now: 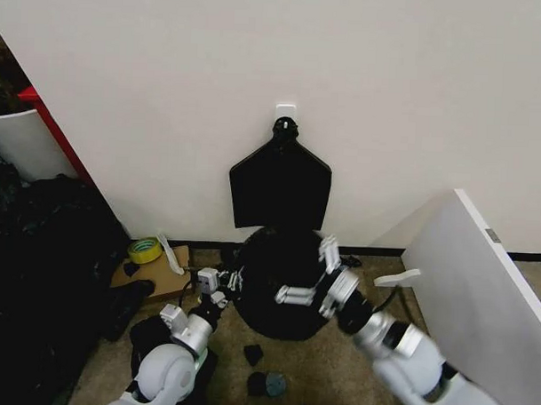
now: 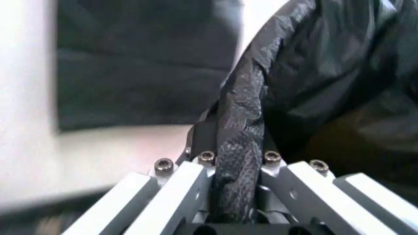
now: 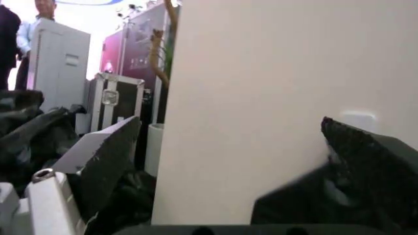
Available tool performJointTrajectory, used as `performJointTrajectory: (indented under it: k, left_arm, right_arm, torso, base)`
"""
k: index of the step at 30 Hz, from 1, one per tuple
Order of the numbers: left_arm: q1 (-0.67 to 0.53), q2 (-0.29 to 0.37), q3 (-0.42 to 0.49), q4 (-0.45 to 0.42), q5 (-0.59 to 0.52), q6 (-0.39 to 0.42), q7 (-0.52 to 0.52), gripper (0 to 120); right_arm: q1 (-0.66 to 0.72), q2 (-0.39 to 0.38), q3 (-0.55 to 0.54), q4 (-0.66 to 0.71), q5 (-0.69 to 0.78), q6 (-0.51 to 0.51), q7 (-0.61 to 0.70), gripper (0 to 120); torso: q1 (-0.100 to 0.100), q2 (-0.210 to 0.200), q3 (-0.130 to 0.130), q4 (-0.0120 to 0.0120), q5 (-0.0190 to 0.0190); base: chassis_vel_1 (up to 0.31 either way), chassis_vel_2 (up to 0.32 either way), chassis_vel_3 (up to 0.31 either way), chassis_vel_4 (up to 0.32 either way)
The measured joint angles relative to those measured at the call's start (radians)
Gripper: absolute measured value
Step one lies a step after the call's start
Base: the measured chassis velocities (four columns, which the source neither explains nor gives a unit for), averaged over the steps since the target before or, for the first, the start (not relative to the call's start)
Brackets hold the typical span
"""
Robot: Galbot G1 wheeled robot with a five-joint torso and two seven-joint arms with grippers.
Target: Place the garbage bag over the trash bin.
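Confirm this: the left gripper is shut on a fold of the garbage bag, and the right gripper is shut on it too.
Half right. The left gripper is shut on the garbage bag, but the right wrist view shows the right gripper open, its fingers spread with bare wall between them.

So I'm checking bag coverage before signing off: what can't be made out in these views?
- Trash bin: hidden under the garbage bag in the head view; rim and base unseen.
- Left gripper: its wrist view shows a bag fold pinched, not the far edge.
- Right gripper: open; fingertip contact with the bag unclear.
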Motion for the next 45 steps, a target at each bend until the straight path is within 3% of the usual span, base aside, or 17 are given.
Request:
performJointTrajectory:
  k: [1, 3, 10, 18, 32, 45]
  left_arm:
    - [-0.013, 0.002, -0.003, 0.051, 0.024, -0.089, 0.061, 3]
    - [-0.023, -0.001, -0.007, 0.092, 0.064, -0.182, 0.112, 3]
    - [-0.032, -0.006, -0.015, 0.087, 0.134, -0.267, 0.185, 2]
    - [-0.024, 0.013, -0.044, 0.055, 0.132, -0.271, 0.195, 2]
    - [-0.016, 0.016, -0.052, 0.052, 0.121, -0.277, 0.23, 2]
    - [-0.024, 0.015, -0.055, 0.05, 0.117, -0.275, 0.236, 2]
  right_arm:
    - [0.001, -0.022, 0.012, -0.007, 0.047, -0.016, -0.016, 100]
    - [-0.003, -0.05, 0.01, -0.034, 0.079, -0.02, -0.046, 100]
    - [0.015, -0.068, 0.012, -0.147, 0.058, 0.024, -0.205, 100]
    - [0.027, -0.074, 0.046, -0.234, 0.049, 0.051, -0.357, 100]
    - [0.041, -0.077, 0.065, -0.283, 0.031, 0.049, -0.355, 100]
    - [0.087, -0.062, 0.082, -0.387, 0.038, 0.059, -0.483, 100]
  torso:
    - [0.0, 0.0, 0.0, -0.0003, -0.0004]
    - [0.0, 0.0, 0.0, 0.0, 0.0004]
    - [0.0, 0.0, 0.0, -0.0001, 0.0003]
    - [0.0, 0.0, 0.0, -0.0001, 0.0002]
    - [0.0, 0.0, 0.0, -0.0002, 0.0002]
    - [0.0, 0.0, 0.0, -0.0002, 0.0001]
  base:
    - [0.0, 0.0, 0.0, 0.0]
    - [0.0, 0.0, 0.0, 0.0]
    - [0.0, 0.0, 0.0, 0.0]
    - [0.0, 0.0, 0.0, 0.0]
    - [0.0, 0.0, 0.0, 0.0]
    - [0.0, 0.0, 0.0, 0.0]
